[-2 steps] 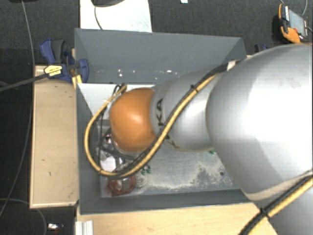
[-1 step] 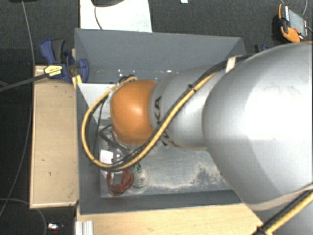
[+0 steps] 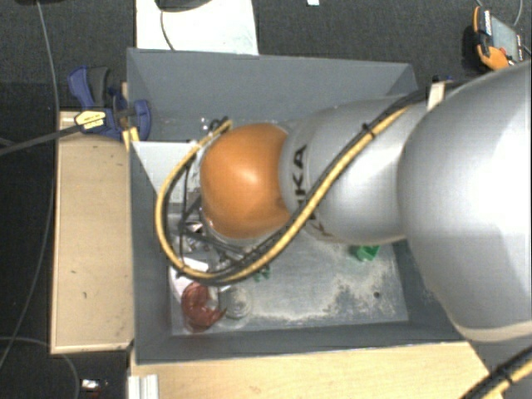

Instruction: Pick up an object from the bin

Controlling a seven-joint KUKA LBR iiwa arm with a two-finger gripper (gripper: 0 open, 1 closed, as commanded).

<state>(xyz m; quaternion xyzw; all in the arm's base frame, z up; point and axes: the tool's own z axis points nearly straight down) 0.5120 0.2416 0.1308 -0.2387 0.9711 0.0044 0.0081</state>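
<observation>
Nearest the lens looms the grey arm (image 3: 432, 189), reaching into the grey bin (image 3: 249, 81). Its orange wrist cover (image 3: 243, 179) and a looped yellow-and-black cable (image 3: 170, 198) sit over the hand (image 3: 204, 243). Whether the hand is apart or together cannot be told.

Just beside the hand, on its side toward the bin's near wall, lies a dark red, lumpy thing (image 3: 199, 306). It is the closest thing to the hand and so the likely pick, though nothing shows it being held. It looks light and somewhat soft or rubbery, probably not fragile. Its rounded, glossy surface may slip, so taking it across its narrower middle seems the safest hold.

Well away from the hand, back along the arm's side, a green piece (image 3: 363, 253) peeks out from under the arm. It is probably hard plastic and light. A pale, roundish thing (image 3: 238, 304) touches or nearly touches the red one, and its make is too unclear to judge. A small green scrap (image 3: 262, 273) lies near the hand by the cable.

By count there is one red lump, one green piece, one pale round thing and one green scrap.
</observation>
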